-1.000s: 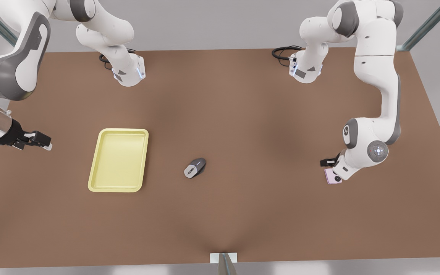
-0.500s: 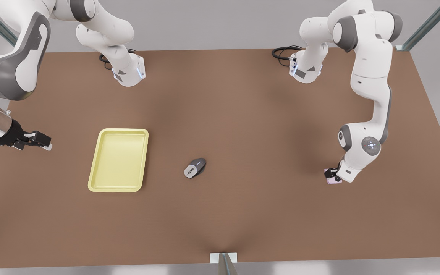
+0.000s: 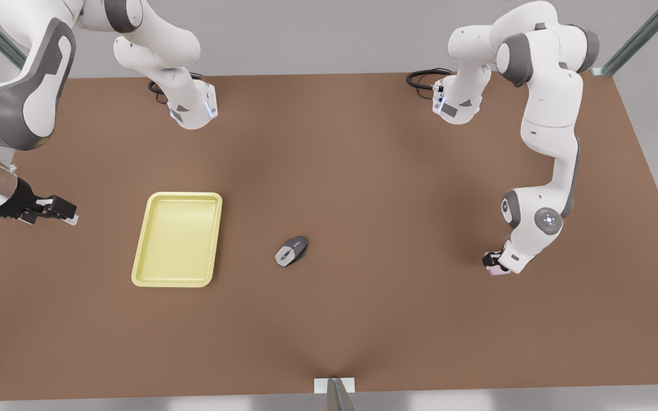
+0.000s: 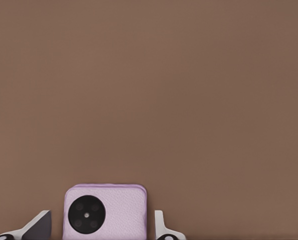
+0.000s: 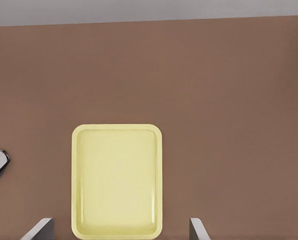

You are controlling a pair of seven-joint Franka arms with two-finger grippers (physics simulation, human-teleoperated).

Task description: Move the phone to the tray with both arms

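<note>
The phone (image 4: 105, 212) is lying flat on the tabletop (image 3: 363, 171), far from the tray (image 3: 177, 238), between the open jaws of the left gripper (image 4: 101, 227), not yet clamped. The right gripper (image 3: 57, 212) is waiting beside the tray, its jaws spread and empty.

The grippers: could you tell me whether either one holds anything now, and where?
Neither holds anything: left gripper straddles the phone, not closed; right gripper waits open.

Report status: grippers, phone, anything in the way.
Left gripper open, straddling phone on table. Right gripper open, waiting beside tray. Computer mouse lies between phone and tray.
</note>
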